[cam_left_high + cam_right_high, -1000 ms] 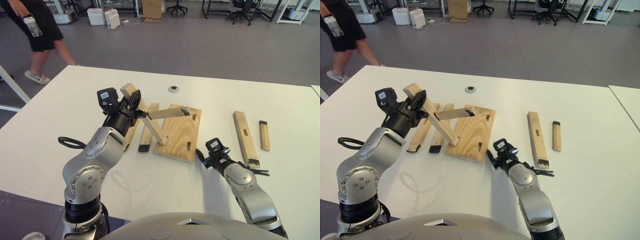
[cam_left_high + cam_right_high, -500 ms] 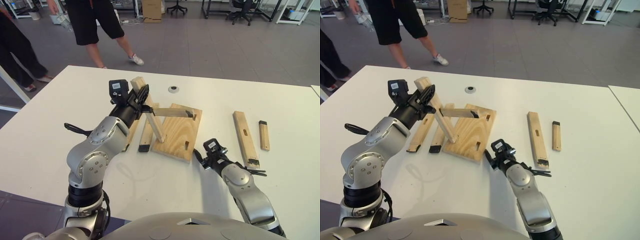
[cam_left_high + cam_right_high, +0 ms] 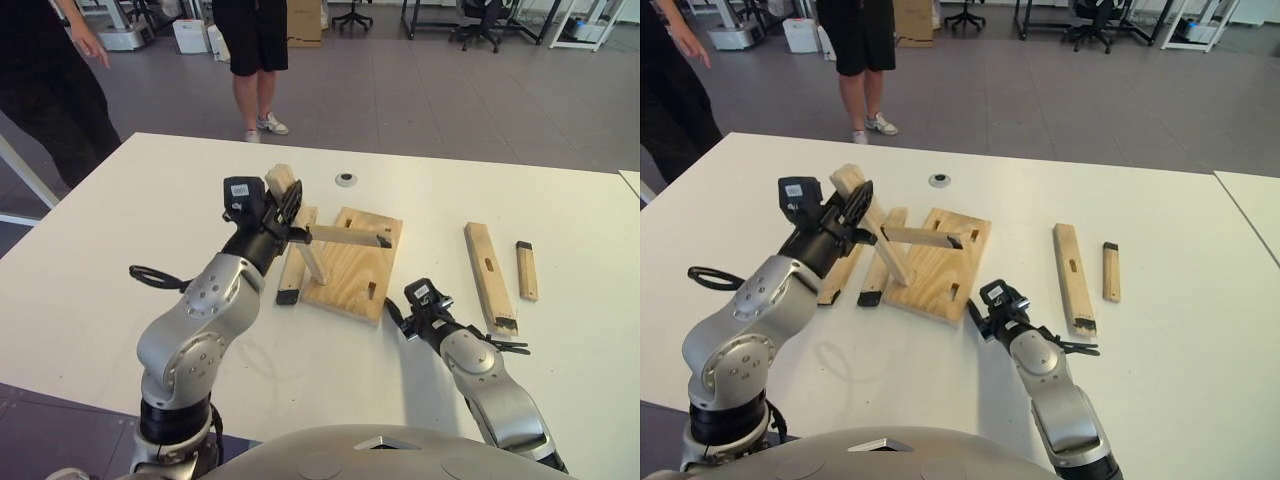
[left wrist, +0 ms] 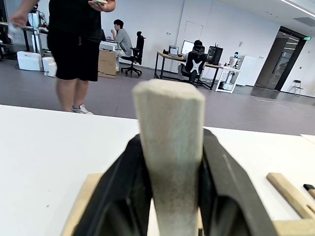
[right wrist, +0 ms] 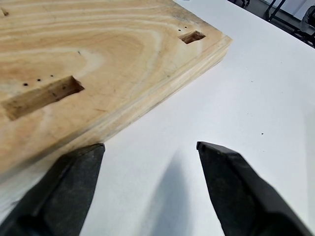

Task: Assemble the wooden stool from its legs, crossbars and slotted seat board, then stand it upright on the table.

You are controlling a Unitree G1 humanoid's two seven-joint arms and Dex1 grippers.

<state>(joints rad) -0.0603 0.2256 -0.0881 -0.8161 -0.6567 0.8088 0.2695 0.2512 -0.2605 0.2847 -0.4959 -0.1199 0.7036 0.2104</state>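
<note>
My left gripper (image 3: 272, 203) is shut on the upper end of a wooden leg (image 3: 305, 245); in the left wrist view the leg (image 4: 170, 147) is clamped between both black fingers (image 4: 125, 196). The leg slants down onto the slotted seat board (image 3: 352, 268), which is lying on the table. A crossbar (image 3: 345, 237) sticks out sideways from the leg over the board. Two more legs (image 3: 876, 264) lie left of the board. My right gripper (image 5: 147, 169) is open, low on the table at the board's near right corner (image 5: 123, 115), holding nothing.
A long slotted leg (image 3: 488, 266) and a short crossbar (image 3: 526, 270) lie on the white table (image 3: 560, 220) to the right. A round grommet (image 3: 345, 179) sits in the table behind the board. Bare tabletop stretches along the front and far left.
My left gripper has carried the leg with its crossbar rightward and stood it steeper over the board. The right gripper has edged slightly toward the board's corner.
</note>
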